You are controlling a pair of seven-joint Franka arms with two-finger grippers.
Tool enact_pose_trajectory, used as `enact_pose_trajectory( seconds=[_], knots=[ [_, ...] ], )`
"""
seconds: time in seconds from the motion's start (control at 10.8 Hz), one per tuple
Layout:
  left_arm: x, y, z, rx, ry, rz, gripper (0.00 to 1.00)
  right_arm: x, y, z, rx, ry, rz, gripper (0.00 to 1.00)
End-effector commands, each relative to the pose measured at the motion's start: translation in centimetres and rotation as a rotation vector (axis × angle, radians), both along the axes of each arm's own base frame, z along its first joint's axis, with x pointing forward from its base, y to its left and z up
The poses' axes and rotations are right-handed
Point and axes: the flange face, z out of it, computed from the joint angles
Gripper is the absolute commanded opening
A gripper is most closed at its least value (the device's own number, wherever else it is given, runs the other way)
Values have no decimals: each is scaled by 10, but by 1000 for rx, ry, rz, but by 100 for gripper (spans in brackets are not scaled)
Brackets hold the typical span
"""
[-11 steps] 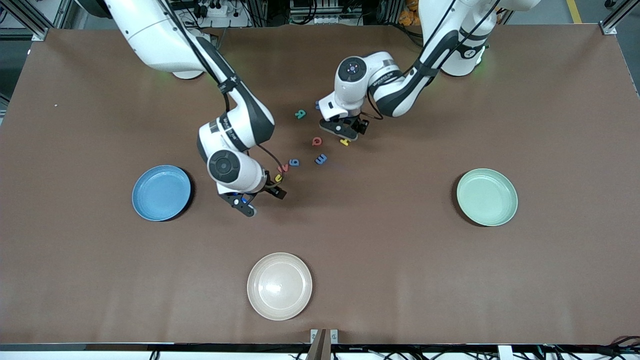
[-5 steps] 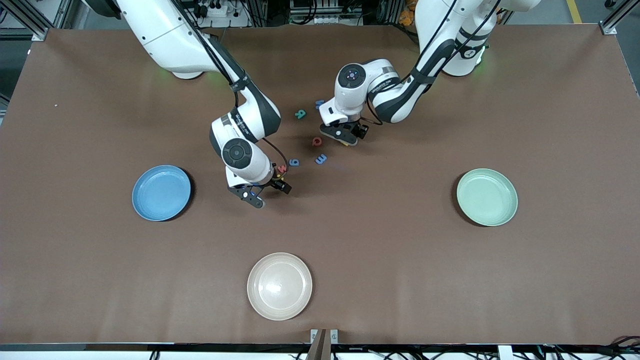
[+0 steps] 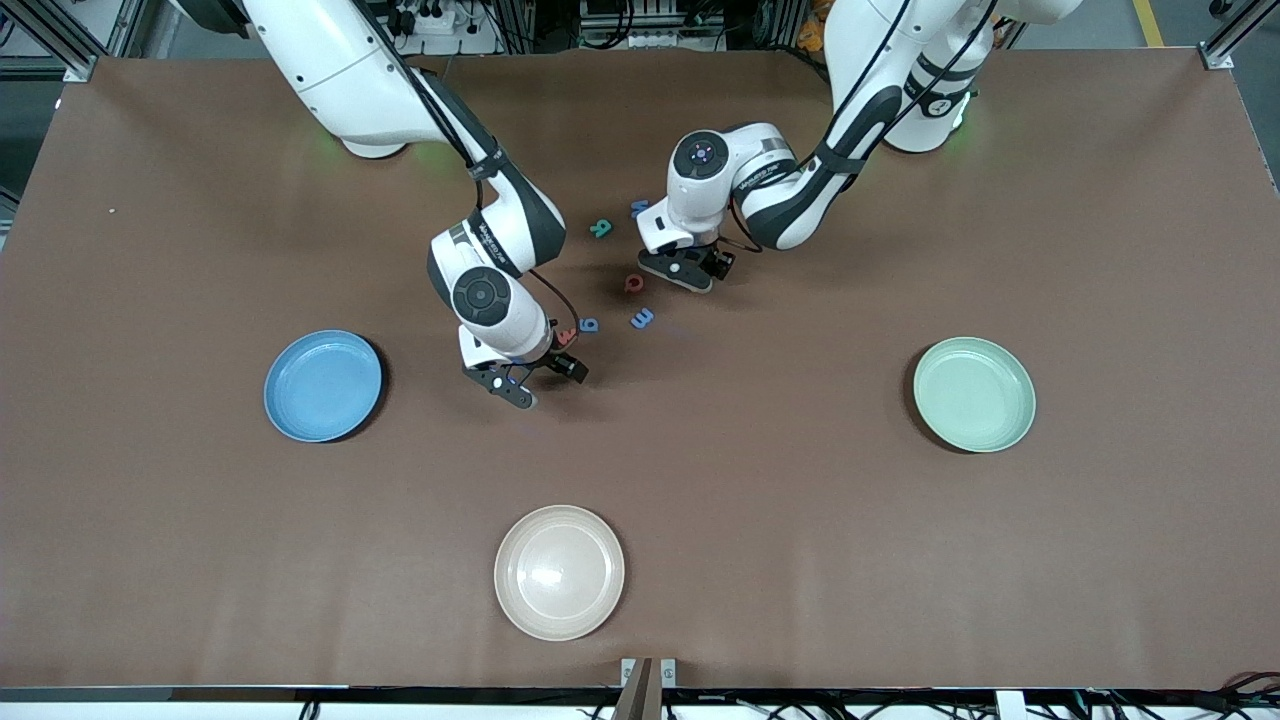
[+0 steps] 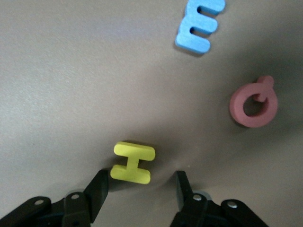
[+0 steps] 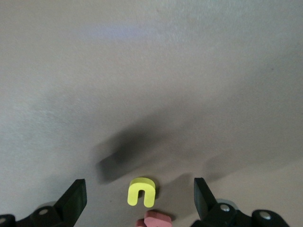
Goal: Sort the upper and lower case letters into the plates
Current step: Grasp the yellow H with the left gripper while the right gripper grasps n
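Observation:
The sky blue plate (image 3: 323, 386) lies toward the right arm's end, the mint green plate (image 3: 974, 394) toward the left arm's end; both hold nothing. Foam letters lie mid-table: green (image 3: 600, 228), red Q-like (image 3: 634, 284), blue E (image 3: 641, 318), purple (image 3: 589, 324), red (image 3: 567, 337). My left gripper (image 3: 690, 270) is open, low over a yellow H (image 4: 133, 162) that lies just off its fingertips (image 4: 98, 189); the E (image 4: 199, 23) and red letter (image 4: 253, 103) show too. My right gripper (image 3: 528, 378) is open over a yellow u-shaped letter (image 5: 141, 192), between its fingertips (image 5: 78, 195).
A cream-beige plate (image 3: 559, 572) sits nearer the front camera, mid-table. A small blue letter (image 3: 638, 208) lies beside the left wrist. A pink letter (image 5: 154, 220) touches the yellow u-shaped one's edge. Brown table surface (image 3: 760, 480) stretches around the plates.
My right gripper moved toward the left arm's end, coming over the yellow u-shaped letter. My left gripper shifted slightly and now covers the yellow H in the front view.

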Motion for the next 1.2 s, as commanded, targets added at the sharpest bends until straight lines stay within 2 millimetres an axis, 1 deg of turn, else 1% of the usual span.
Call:
enact_pose_trajectory(
  seconds=[0.0, 0.09, 0.18, 0.37, 0.55, 0.65, 0.74, 0.83, 0.92, 1.11],
  knots=[
    [5, -2, -8, -5, -23, 12, 57, -4, 2, 2, -6, -12, -32, 100],
    [5, -2, -8, -5, -23, 12, 36, -5, 3, 2, -6, -13, -37, 100],
    [5, -2, -8, -5, -23, 14, 29, -7, 5, -3, -7, -12, -35, 100],
    [12, -1, -6, -9, -32, 23, 29, -8, 6, -10, -4, -17, -34, 100],
    [13, -1, -6, -8, -32, 26, 16, -8, 7, -10, -6, -15, -51, 100],
    [13, -1, -6, -8, -32, 26, 15, -8, 6, -11, -7, -14, -51, 100],
    [14, -1, -5, -9, -34, 26, 5, -8, 6, -11, -7, -14, -51, 94],
    [19, 1, 1, -13, -44, 33, 0, -8, 6, -11, -7, -14, -51, 87],
    [29, 4, 18, -20, -73, 62, 0, -8, 6, -11, -7, -14, -51, 86],
    [65, 27, 69, -22, -151, 156, 0, -8, 6, -13, -8, -11, -51, 81]
  ],
)
